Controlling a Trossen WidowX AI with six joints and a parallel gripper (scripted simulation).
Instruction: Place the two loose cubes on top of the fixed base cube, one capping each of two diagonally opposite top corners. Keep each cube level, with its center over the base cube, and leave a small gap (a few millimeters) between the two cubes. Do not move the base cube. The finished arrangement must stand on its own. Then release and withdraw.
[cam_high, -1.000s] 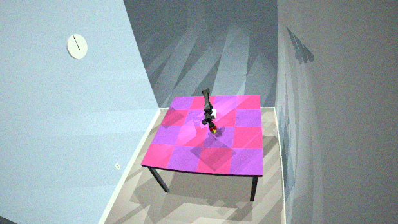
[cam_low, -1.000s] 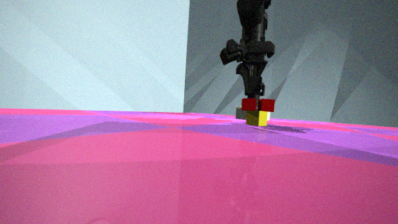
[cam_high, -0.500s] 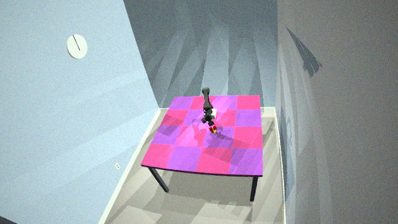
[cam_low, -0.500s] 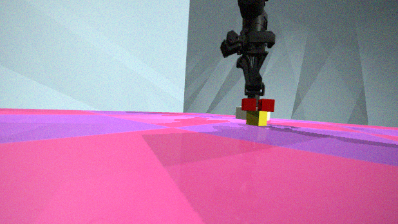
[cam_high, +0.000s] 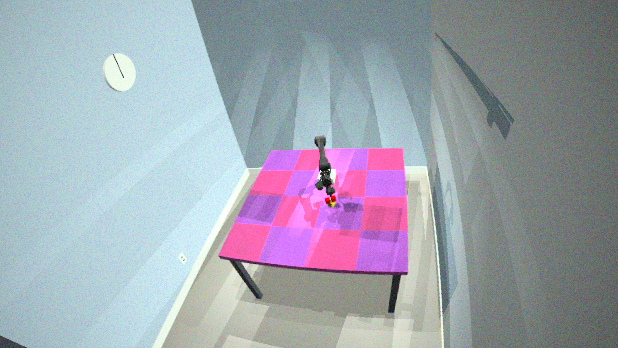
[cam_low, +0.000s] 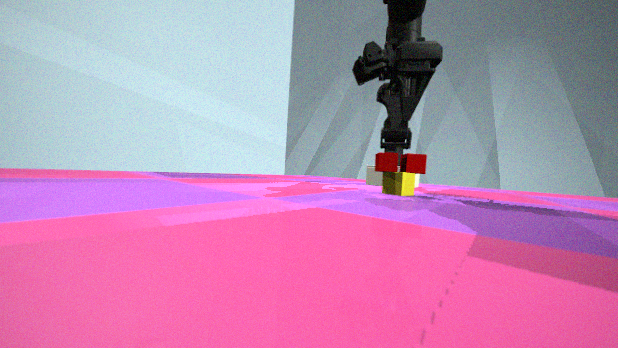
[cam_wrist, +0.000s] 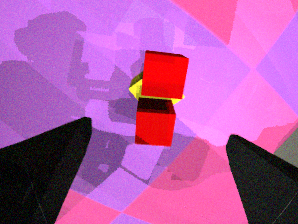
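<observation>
The yellow base cube (cam_high: 332, 204) (cam_low: 398, 184) (cam_wrist: 135, 89) stands on the table. Two red cubes sit on top of it and look level: in the exterior view, a left red cube (cam_low: 386, 162) and a right red cube (cam_low: 415, 164) overhang opposite sides, with a narrow gap between them. In the wrist view, an upper red cube (cam_wrist: 164, 75) and a lower red cube (cam_wrist: 155, 129) cover most of the base; the exact gap is hard to tell. My gripper (cam_high: 330, 194) (cam_low: 393, 150) (cam_wrist: 162, 133) is open and empty, its fingers wide apart to either side of the lower cube.
A pale block-like shape (cam_low: 374, 176) stands behind the yellow cube in the exterior view. The arm (cam_high: 323, 157) (cam_low: 406, 55) reaches in from the back of the checkered table (cam_high: 332, 247). Dark arm shadows fall around the cubes.
</observation>
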